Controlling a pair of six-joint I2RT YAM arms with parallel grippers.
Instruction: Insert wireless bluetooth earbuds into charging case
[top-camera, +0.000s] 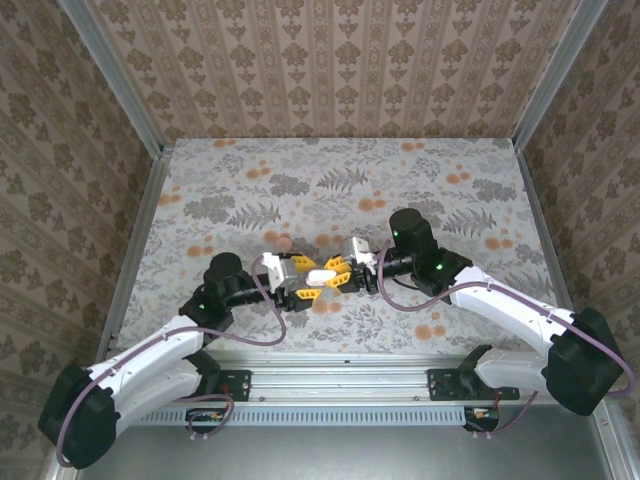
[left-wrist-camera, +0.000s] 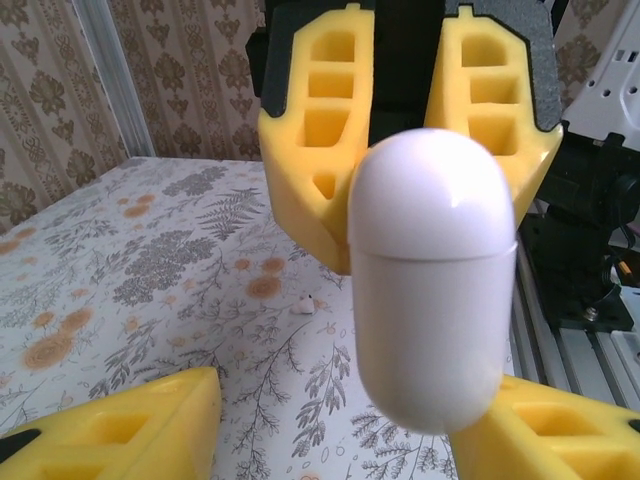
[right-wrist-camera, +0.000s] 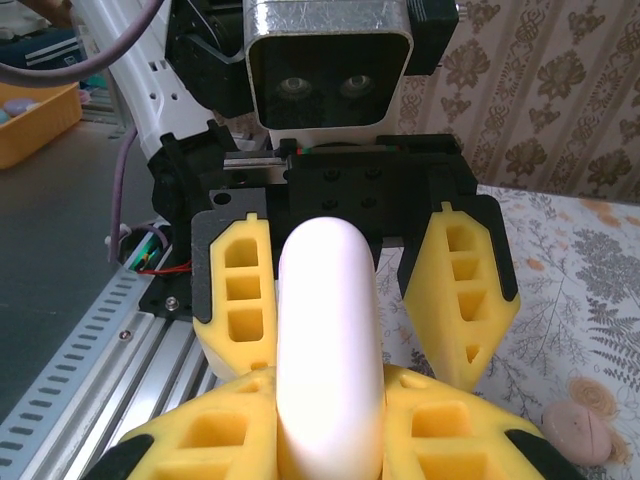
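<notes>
The left gripper (top-camera: 309, 284) is spread wide, its fingers on either side of the closed charging case (left-wrist-camera: 430, 290) without pinching it, while the right gripper (top-camera: 339, 272) clamps the case's other end, and a tiny whitish earbud (left-wrist-camera: 303, 305) lies on the table below the case.

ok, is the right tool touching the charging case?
Touching. Right wrist view: the charging case sits pinched between the right tool's yellow fingers, no gap on either side.
</notes>
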